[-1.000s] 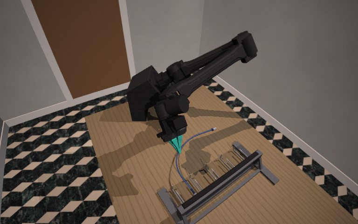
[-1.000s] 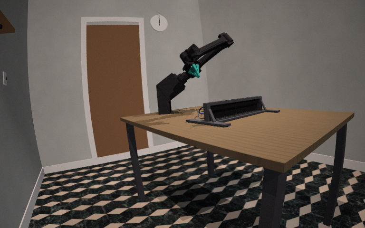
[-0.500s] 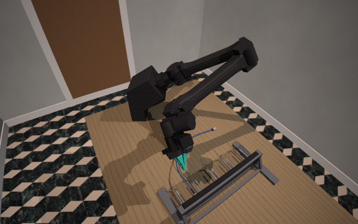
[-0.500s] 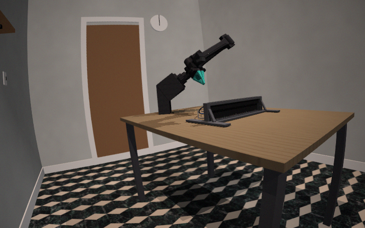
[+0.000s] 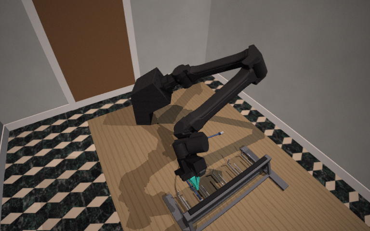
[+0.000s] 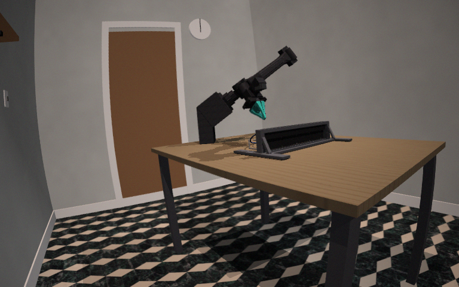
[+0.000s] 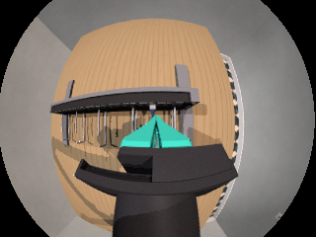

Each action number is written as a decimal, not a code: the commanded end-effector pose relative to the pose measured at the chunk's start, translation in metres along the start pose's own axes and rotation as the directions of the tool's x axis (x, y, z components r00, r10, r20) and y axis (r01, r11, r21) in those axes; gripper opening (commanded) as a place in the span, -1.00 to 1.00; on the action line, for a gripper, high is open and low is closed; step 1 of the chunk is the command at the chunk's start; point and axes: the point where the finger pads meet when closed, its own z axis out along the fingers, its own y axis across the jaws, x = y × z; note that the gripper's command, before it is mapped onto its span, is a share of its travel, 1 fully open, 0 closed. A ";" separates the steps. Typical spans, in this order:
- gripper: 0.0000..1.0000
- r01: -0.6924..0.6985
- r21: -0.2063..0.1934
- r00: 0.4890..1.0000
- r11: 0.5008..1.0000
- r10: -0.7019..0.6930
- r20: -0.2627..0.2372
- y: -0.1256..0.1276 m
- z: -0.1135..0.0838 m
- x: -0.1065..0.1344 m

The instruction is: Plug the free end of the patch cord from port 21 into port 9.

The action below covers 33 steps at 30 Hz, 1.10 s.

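From where I stand, the job looks barely begun. Going by the view from above, the blue patch cord (image 5: pixel 194 189) (image 7: pixel 152 113) has one end at the rack (image 5: pixel 231 184) (image 6: pixel 293 126) (image 7: pixel 123 96), toward five o'clock from the arm's black base, while its free plug (image 5: pixel 221 133) lies loose on the desk (image 5: pixel 308 202) (image 6: pixel 338 169) (image 7: pixel 143 54), out at about three o'clock, well apart from the rack. So port 9 still wants its plug. The gripper (image 5: pixel 197 188) (image 6: pixel 264 118) (image 7: pixel 156 118) is closed to a narrow point with nothing between its fingers, hanging above the cord's rack end. The rack stands upright on its feet. Left to do, I'd say: open up, take the free plug latch up, drive it fully home, let go and let the cord settle. I can't read the port numbers from here.

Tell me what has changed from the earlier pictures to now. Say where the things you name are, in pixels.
The gripper (image 5: pixel 197 188) (image 6: pixel 264 118) (image 7: pixel 156 118) has moved toward the rack (image 5: pixel 231 184) (image 6: pixel 294 126) (image 7: pixel 123 97) and now hangs over its jack side, above the blue cord (image 5: pixel 195 190) (image 6: pixel 250 138) (image 7: pixel 152 113). Nothing was taken hold of or let go; the fingers are shut and empty. The rack and the cord's free end (image 5: pixel 221 133) stayed where they were.
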 end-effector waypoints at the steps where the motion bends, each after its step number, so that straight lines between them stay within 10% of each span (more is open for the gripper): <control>1: -1.00 0.024 -0.011 0.999 1.000 -0.024 0.026 0.003 0.003 -0.014; 33: -1.00 0.059 -0.035 0.998 0.998 -0.058 0.020 0.017 0.012 -0.014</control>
